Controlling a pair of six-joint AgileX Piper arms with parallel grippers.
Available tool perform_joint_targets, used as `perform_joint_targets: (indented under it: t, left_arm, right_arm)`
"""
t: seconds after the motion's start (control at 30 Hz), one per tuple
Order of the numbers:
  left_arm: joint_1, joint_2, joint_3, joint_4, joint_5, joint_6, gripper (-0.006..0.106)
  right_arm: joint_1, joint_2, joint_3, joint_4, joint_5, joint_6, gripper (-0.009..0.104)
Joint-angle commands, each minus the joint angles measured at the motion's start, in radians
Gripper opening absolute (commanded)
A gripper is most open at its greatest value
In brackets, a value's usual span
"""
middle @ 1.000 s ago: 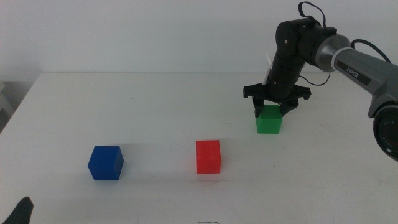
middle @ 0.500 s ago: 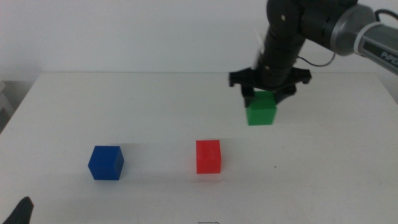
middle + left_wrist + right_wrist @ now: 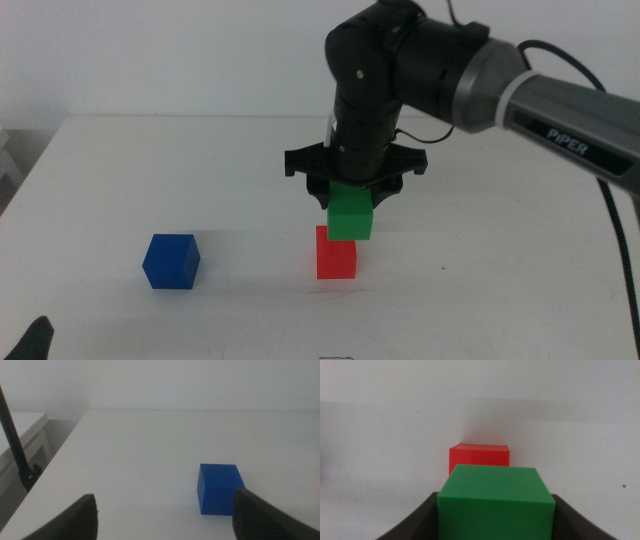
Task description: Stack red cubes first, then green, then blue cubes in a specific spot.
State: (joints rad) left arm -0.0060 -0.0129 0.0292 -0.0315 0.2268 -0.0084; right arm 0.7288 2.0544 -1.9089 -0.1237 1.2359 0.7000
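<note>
1. Left gripper (image 3: 160, 517): waits at the near table (image 3: 480, 290) edge, jaws spread, facing the blue cube (image 3: 171, 261).
2. Red cube (image 3: 336, 254): on the table, mid-centre.
3. Right gripper (image 3: 351, 200): jaws pinching the green cube (image 3: 350, 216), above and slightly behind the red; released off-centre, it could tip off.

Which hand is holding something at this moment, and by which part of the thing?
The right hand holds the green cube by two opposite side faces, above the red cube. The left hand holds nothing.
</note>
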Motion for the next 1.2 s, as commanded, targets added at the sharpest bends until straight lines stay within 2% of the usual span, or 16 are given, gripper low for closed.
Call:
perform_joint_targets:
  t: [0.0,1.17]
  left_arm:
    - [-0.002,-0.017,-0.003,-0.008,-0.079,-0.008,0.09]
    - [-0.002,-0.017,-0.003,-0.008,-0.079,-0.008,0.09]
  right_arm:
    - [0.011,-0.053,-0.028,-0.045,0.056,0.03,-0.001]
    - [0.049,0.008,-0.028,-0.086,-0.046,0.044,-0.001]
